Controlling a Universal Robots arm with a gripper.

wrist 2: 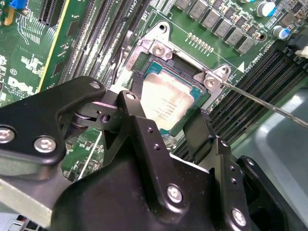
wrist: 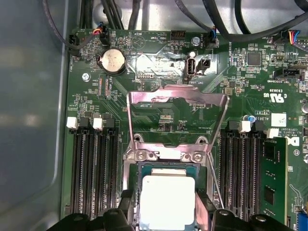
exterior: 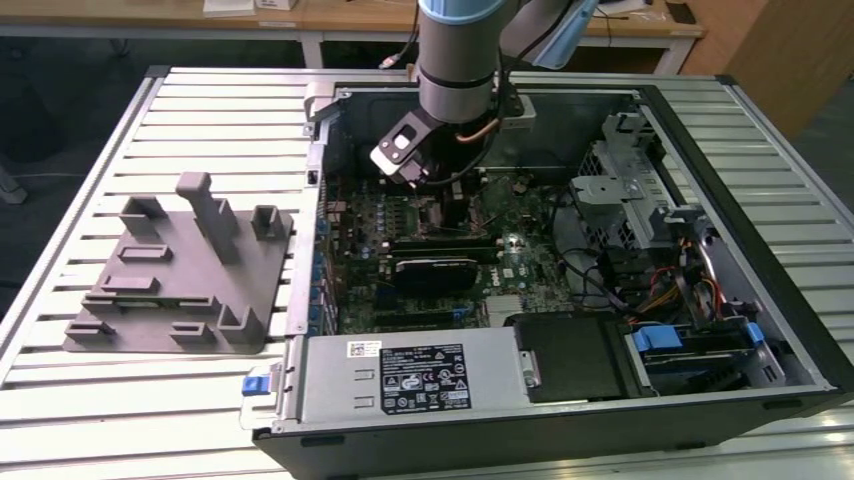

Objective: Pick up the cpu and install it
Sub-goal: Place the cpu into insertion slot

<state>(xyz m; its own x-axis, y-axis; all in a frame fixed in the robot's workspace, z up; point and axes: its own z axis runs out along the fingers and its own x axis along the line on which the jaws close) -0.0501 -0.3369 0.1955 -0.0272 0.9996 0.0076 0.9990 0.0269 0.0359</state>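
The cpu (wrist 2: 169,102), a small silvery-grey square with a green rim, lies flat in the motherboard socket (wrist 2: 159,48); it also shows in the first wrist view (wrist: 167,199). My gripper (wrist 2: 166,107) reaches straight down over it, and its black fingers (wrist 2: 137,91) stand open on two opposite sides of the chip. In the first wrist view the gripper (wrist: 166,211) straddles the chip the same way. In the exterior view the gripper (exterior: 430,180) hangs inside the open computer case, with the chip hidden beneath it.
The socket's metal load plate (wrist: 175,103) stands flipped open, and its thin lever (wrist 2: 264,103) sticks out sideways. Memory slots (wrist: 94,173) flank the socket. A grey plastic fixture (exterior: 180,270) sits at the exterior view's left, a power supply (exterior: 400,380) along the case front.
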